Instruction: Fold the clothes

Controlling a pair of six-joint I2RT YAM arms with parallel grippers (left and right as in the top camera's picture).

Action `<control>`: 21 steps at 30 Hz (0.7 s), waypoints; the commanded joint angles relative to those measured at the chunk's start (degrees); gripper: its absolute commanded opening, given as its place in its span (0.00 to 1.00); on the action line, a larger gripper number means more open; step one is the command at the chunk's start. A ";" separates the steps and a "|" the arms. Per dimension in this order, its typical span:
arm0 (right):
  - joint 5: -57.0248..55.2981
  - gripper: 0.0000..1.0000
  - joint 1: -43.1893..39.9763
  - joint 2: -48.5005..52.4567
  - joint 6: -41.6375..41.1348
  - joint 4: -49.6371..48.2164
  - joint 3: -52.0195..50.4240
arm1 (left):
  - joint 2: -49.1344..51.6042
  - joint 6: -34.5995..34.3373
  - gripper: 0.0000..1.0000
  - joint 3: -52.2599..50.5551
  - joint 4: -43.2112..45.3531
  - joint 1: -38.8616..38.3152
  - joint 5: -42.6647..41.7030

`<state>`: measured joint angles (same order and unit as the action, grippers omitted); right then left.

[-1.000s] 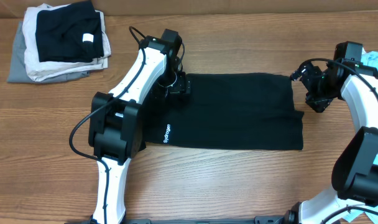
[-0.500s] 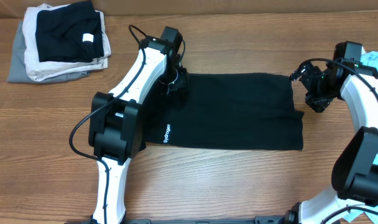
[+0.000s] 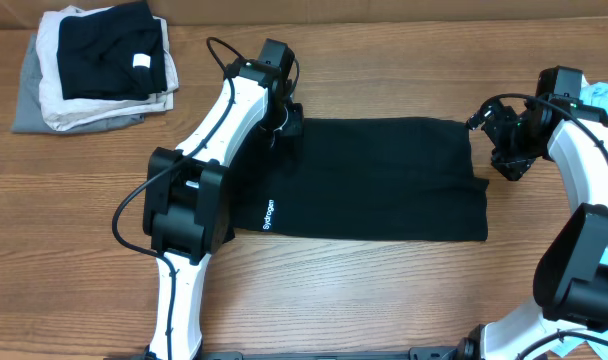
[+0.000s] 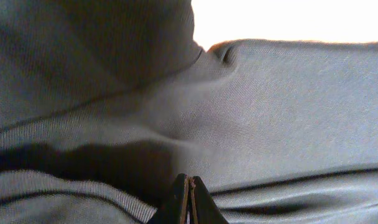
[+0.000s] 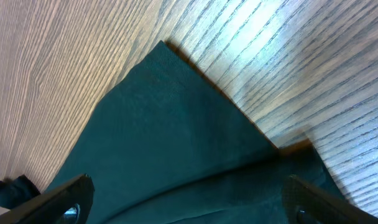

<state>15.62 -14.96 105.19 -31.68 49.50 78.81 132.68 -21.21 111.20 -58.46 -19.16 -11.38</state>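
The clothes (image 3: 384,180), a black top with small white lettering near its left end, lie spread flat as a wide rectangle in the middle of the table. My left gripper (image 3: 284,128) is at its left part, in from the far edge, shut on the cloth. In the left wrist view its fingertips (image 4: 189,186) are pressed together, with the fabric (image 4: 270,112) puckered into folds around them. My right gripper (image 3: 494,140) hangs open over the far right corner. In the right wrist view that corner of the cloth (image 5: 164,124) lies between and below the spread fingers (image 5: 189,199), which do not touch it.
A stack of folded garments (image 3: 99,65), topped by a black one with a white tag, sits at the far left of the wooden table (image 3: 384,290). A light blue shirt (image 3: 606,100) shows at the right edge behind the right arm.
My left gripper has shut on the left part of the cloth and shifted slightly toward the table's far side. The right arm has not moved.
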 commanded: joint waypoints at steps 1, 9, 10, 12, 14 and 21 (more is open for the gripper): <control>-0.55 1.00 0.28 0.15 0.22 -0.66 0.66 | 1.09 1.81 0.04 0.09 2.29 -0.24 -0.11; -0.52 1.00 1.14 0.26 2.19 -1.62 0.66 | 0.55 9.38 0.09 8.28 -3.04 0.94 0.22; -0.46 1.00 1.40 0.26 2.14 -2.14 0.66 | 0.37 9.51 0.21 10.84 -4.92 1.16 1.51; 0.13 1.00 1.92 0.26 2.16 -4.55 0.66 | 0.35 9.49 0.55 15.82 -7.17 1.66 4.07; 0.28 1.00 2.45 0.26 3.32 -8.35 0.66 | 0.35 10.16 0.71 18.75 -6.34 2.40 4.31; -1.68 1.00 2.91 0.28 8.17 -19.58 0.68 | 0.83 15.58 0.90 20.44 6.47 6.56 4.07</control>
<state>15.64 -12.10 105.19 -26.22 31.35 78.81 133.29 -9.45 130.72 -54.59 -15.03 -8.12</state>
